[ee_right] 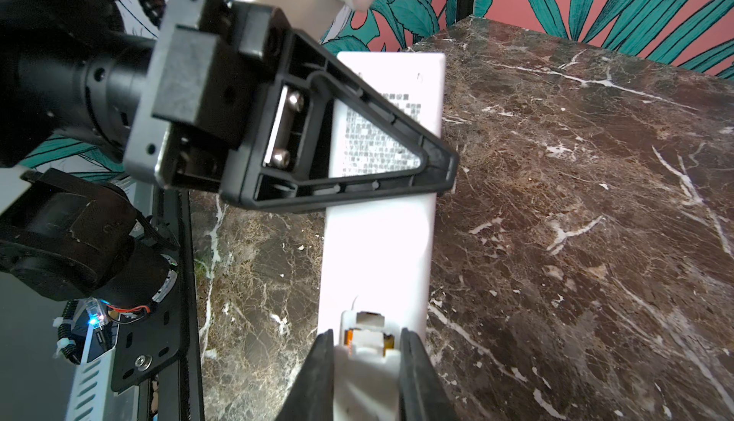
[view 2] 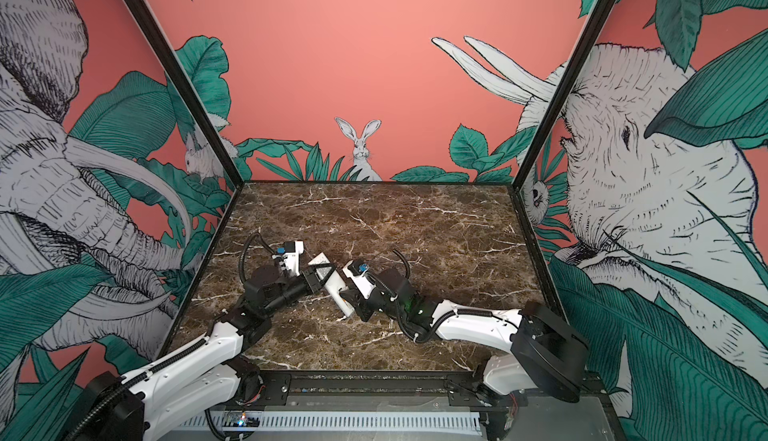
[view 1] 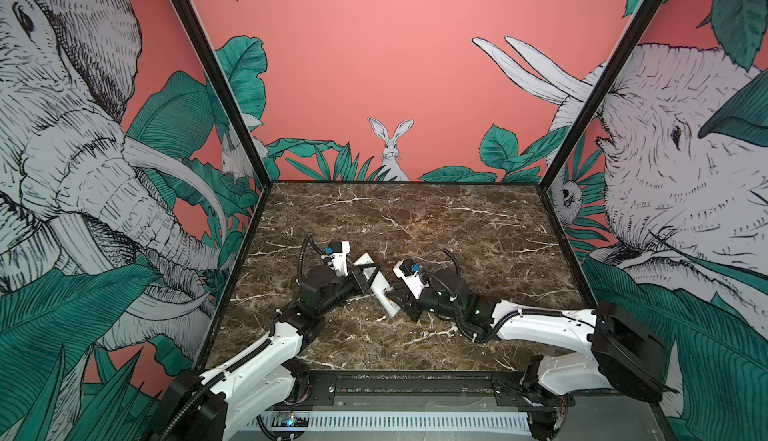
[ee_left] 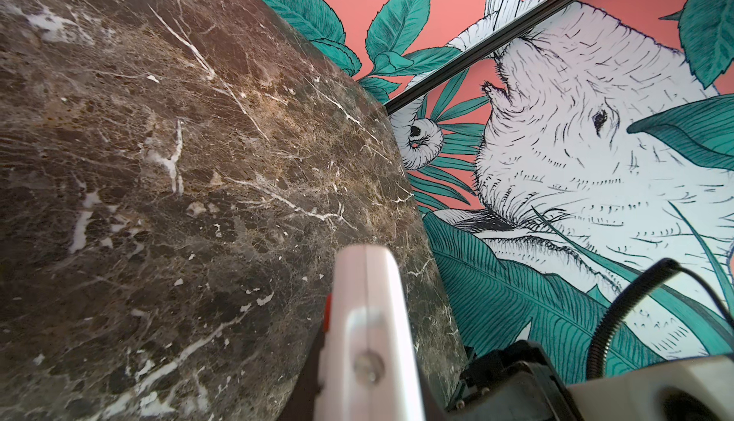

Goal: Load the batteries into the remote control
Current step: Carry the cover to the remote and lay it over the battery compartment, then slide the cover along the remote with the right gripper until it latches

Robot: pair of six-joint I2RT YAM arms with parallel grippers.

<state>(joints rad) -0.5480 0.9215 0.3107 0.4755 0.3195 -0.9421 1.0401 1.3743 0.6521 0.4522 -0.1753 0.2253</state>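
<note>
The remote control (ee_right: 377,240), apparently light, rigid and slick plastic, is clamped mid-body in my left fingers (ee_right: 357,196) while my right fingers (ee_right: 322,367) pinch its battery end.

Lab test booth: marble tabletop (view 1: 415,218) boxed in by jungle-mural panels (view 1: 374,64).

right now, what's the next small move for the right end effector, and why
Probably push the white cover piece along the long white plastic remote: the right end effector pinches it, slim orange batteries show in a gap, and the left end effector holds the remote.
</note>
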